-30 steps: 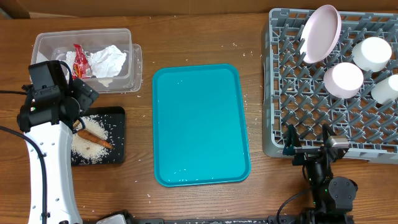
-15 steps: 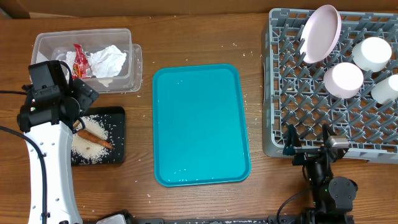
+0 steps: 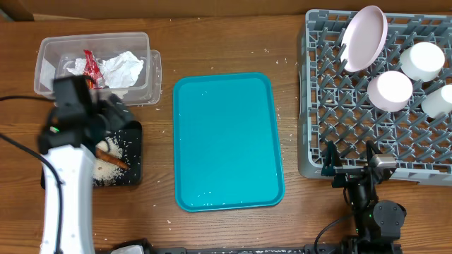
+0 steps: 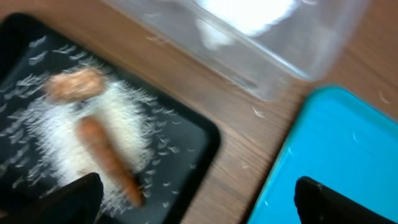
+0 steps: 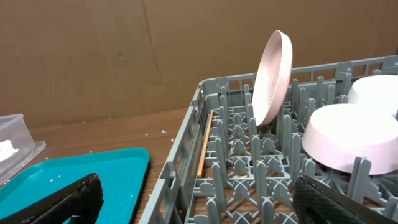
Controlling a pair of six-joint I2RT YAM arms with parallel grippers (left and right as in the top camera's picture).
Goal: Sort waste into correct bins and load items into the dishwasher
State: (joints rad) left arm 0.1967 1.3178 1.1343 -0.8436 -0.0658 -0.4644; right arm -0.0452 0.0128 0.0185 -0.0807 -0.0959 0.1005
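Note:
My left gripper (image 3: 116,120) hangs open over the black bin (image 3: 134,173), holding nothing. In the left wrist view the gripper (image 4: 199,205) spans this bin's (image 4: 193,140) near corner, where an orange carrot (image 4: 106,160), a brown lump (image 4: 73,84) and rice (image 4: 56,127) lie. The clear bin (image 3: 46,49) holds a red wrapper (image 3: 90,65) and white tissue (image 3: 121,68). The grey dishwasher rack (image 3: 311,92) carries the upright plate (image 3: 365,39), two bowls (image 3: 393,90) (image 3: 422,60) and a cup (image 3: 438,101). My right gripper (image 3: 349,166) is open at the rack's front edge.
A large teal tray (image 3: 227,141) lies in the middle between the bins and the rack. A thin wooden stick (image 5: 204,149) rests inside the rack near its left wall. Stray rice grains dot the wooden table.
My left arm has moved slightly right, and its gripper is still over the black bin. The right arm has not moved.

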